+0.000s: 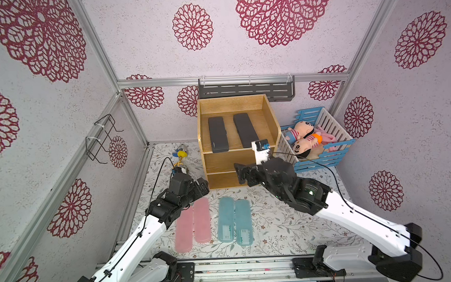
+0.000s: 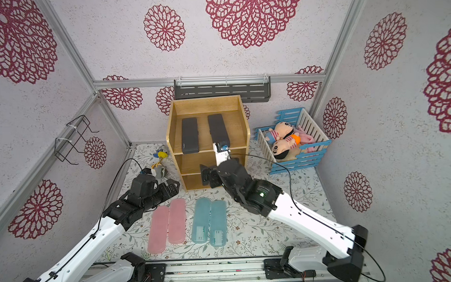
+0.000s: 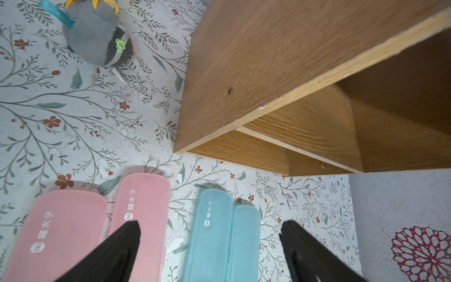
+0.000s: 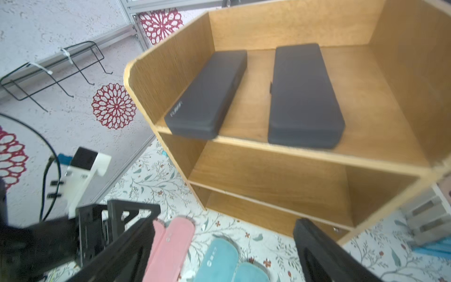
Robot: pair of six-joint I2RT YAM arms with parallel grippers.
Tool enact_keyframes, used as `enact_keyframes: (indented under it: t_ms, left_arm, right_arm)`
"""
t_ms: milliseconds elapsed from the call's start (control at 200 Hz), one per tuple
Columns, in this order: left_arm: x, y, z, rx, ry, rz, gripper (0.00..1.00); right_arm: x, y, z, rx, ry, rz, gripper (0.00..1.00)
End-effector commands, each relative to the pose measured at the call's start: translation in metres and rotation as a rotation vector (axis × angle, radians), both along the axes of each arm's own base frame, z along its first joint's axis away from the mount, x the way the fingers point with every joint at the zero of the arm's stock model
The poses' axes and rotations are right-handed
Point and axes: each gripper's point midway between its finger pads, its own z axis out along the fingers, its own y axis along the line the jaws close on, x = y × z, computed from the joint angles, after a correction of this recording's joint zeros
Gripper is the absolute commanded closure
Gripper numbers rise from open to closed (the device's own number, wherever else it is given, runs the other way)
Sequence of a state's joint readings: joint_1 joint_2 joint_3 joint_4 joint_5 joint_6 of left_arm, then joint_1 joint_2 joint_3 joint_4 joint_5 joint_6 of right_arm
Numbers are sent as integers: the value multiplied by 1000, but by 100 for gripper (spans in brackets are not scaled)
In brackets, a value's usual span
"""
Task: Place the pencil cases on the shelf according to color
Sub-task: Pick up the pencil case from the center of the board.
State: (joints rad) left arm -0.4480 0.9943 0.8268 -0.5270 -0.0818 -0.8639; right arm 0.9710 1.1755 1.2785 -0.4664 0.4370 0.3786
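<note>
Two black pencil cases (image 1: 218, 138) (image 1: 245, 130) lie side by side on the top level of the wooden shelf (image 1: 200, 127); the right wrist view shows them too (image 4: 207, 95) (image 4: 302, 97). Two pink cases (image 1: 184, 231) (image 1: 202, 220) and two teal cases (image 1: 226, 219) (image 1: 243, 222) lie on the floral table in front of the shelf. My left gripper (image 1: 202, 188) is open above the far ends of the pink cases and holds nothing (image 3: 211, 227). My right gripper (image 1: 240, 173) hangs open and empty before the shelf's lower levels (image 4: 227, 221).
A dark grey slotted rack (image 1: 246, 90) hangs on the back wall behind the shelf. A blue-and-white crib (image 1: 320, 159) with plush dolls stands to the shelf's right. A grey plush bird (image 3: 97, 41) lies to its left. A black wire rack (image 1: 103, 138) hangs on the left wall.
</note>
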Motion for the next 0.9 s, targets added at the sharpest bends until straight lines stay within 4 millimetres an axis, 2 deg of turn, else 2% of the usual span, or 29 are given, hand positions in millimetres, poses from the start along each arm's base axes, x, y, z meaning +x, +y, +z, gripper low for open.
enact_keyframes:
  t_ms: [0,80,210,450,550,660,895]
  left_arm:
    - [6,0,3,24,-35,6,3]
    - [6,4,-2,46,-30,24,3]
    - [4,11,-9,53,-27,68,3]
    - [2,9,-26,19,9,89,3]
    - [1,9,-33,27,41,91,3]
    - [1,8,-35,18,53,98,3]
    - [-1,3,-47,19,103,92,3]
  right_arm:
    - [-17,-11,-21,106,52,-3,4]
    - [-28,-27,-66,85,142,-42,4]
    - [-47,-42,-129,75,274,-64,4]
    - [-64,-47,-208,24,442,-98,3]
    - [-68,-45,-234,-28,495,-108,2]
    - [-75,-36,-254,-69,537,-89,1]
    - [-87,-18,-274,-100,571,-51,1]
